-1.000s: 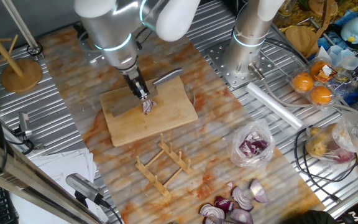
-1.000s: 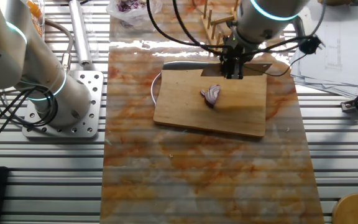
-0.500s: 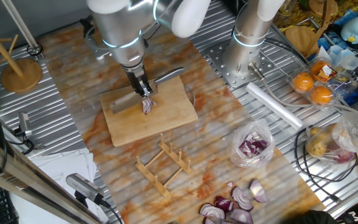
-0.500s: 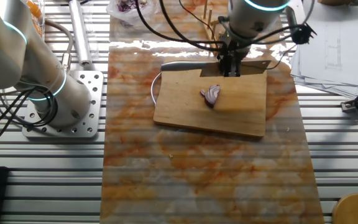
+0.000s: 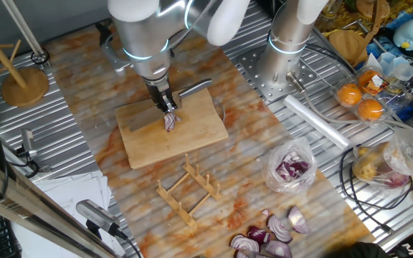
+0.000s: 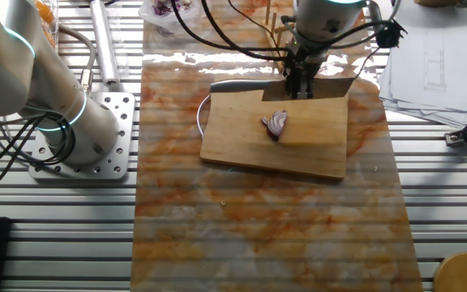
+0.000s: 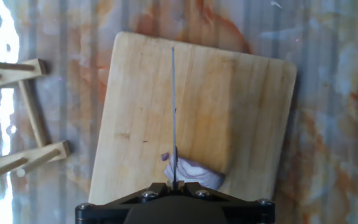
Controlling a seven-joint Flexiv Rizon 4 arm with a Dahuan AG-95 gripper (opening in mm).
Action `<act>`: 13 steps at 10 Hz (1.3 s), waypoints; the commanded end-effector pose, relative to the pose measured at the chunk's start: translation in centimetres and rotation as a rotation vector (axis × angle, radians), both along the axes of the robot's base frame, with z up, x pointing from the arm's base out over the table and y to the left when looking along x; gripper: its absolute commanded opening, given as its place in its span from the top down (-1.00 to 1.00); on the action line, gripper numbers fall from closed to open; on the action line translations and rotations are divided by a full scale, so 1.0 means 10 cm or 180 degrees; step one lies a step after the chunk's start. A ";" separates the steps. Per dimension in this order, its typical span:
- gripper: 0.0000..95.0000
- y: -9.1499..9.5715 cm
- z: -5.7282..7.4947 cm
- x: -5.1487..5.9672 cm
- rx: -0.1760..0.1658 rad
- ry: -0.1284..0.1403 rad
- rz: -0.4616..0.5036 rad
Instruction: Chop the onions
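A small purple-white piece of the onions [image 5: 171, 122] [image 6: 276, 124] [image 7: 194, 173] lies on the wooden cutting board [image 5: 192, 140] [image 6: 306, 154] [image 7: 241, 106]. My gripper [image 5: 166, 107] [image 6: 297, 88] [image 7: 174, 185] is shut on a knife [image 5: 194, 88] [image 6: 235, 83]. It hovers over the board, above the onion piece. In the hand view the blade [image 7: 173, 112] shows edge-on as a thin line running out over the board. It passes just left of the onion's middle. Whether the blade touches the onion cannot be told.
A wooden rack [image 5: 188, 190] [image 6: 278, 24] [image 7: 23, 118] stands close to the board. A clear bag of purple chunks [image 5: 290, 168] and larger onion wedges [image 5: 271, 236] lie toward the front right. A second arm's base [image 5: 282, 64] [image 6: 79, 130] is bolted nearby. A wooden stand [image 5: 24, 82] sits at the left.
The arm's upper part has swung a little to the right, but the gripper with the knife has stayed over the same spot. The onion piece has not moved.
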State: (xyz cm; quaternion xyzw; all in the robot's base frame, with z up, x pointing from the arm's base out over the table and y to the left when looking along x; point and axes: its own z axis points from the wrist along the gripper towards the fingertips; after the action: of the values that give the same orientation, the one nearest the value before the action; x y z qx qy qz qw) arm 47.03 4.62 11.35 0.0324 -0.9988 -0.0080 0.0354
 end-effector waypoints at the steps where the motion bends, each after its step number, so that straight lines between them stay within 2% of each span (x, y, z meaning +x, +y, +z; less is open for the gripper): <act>1: 1.00 0.05 -0.19 0.00 -0.0029 -0.0012 0.0003; 5: 1.00 -0.01 -0.36 -0.03 0.0003 -0.0008 -0.0024; 8: 1.00 0.03 -0.43 -0.05 0.0007 0.0000 -0.0034; 13: 1.00 0.06 -0.48 -0.08 -0.0018 -0.0004 -0.0034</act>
State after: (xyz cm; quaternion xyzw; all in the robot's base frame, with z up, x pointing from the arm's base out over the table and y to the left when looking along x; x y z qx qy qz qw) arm 46.11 5.24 6.59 0.0268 -0.9990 -0.0057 0.0352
